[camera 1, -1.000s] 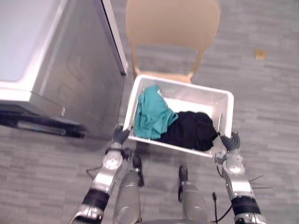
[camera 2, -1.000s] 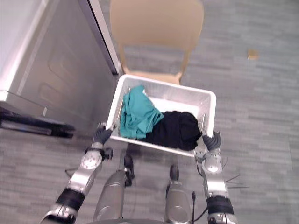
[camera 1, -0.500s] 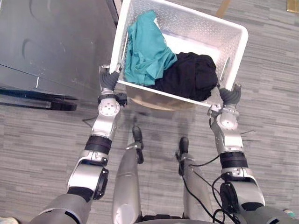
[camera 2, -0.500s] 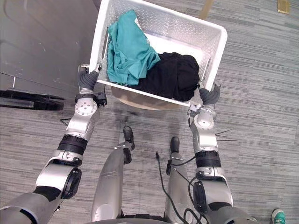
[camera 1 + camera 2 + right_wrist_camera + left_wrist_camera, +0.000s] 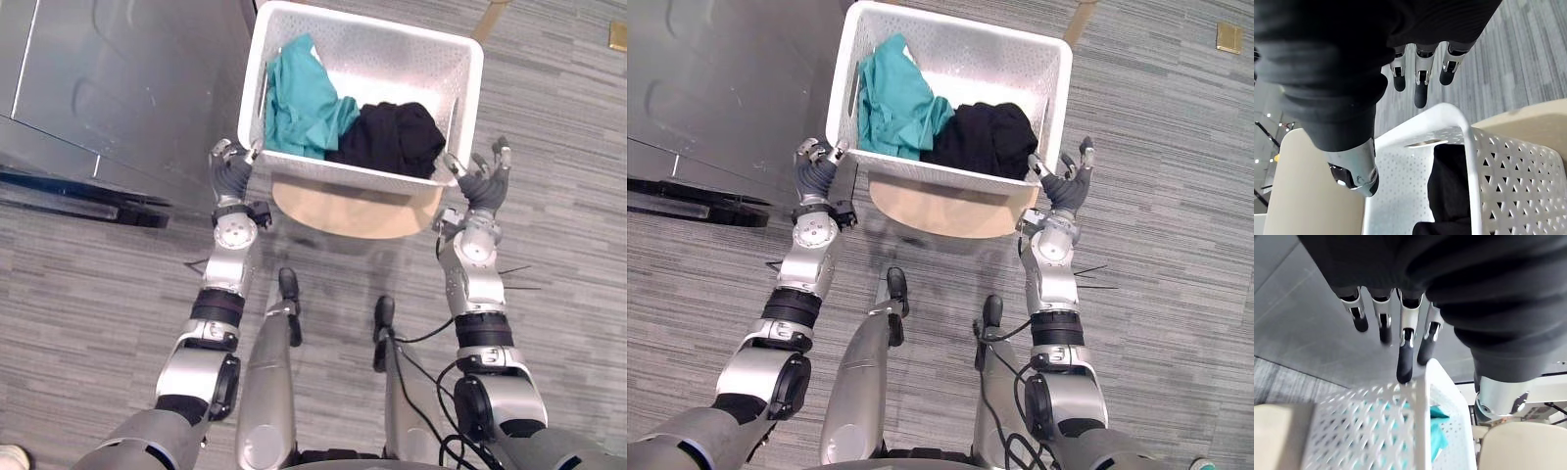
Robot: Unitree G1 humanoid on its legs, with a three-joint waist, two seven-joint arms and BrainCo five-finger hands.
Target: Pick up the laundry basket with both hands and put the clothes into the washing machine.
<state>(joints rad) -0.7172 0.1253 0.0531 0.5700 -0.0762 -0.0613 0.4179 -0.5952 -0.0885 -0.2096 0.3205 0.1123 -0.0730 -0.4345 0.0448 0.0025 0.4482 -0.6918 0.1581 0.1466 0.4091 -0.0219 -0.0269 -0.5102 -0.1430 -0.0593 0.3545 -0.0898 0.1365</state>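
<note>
While the basket (image 5: 468, 93) sat on the chair (image 5: 353, 211) right of the washer (image 5: 127, 78), holding teal cloth (image 5: 299, 98) and black cloth (image 5: 392, 137), the left hand (image 5: 230, 176) and right hand (image 5: 483, 184) were unclenched at its near corners, perhaps touching it.

Left hand (image 5: 231, 176) and right hand (image 5: 484, 186) held forward, fingers straight and spread

The left robot hand (image 5: 231, 177) and right robot hand (image 5: 482, 186) show dark ribbed covers, silver dark-tipped fingers (image 5: 1405, 363).
</note>
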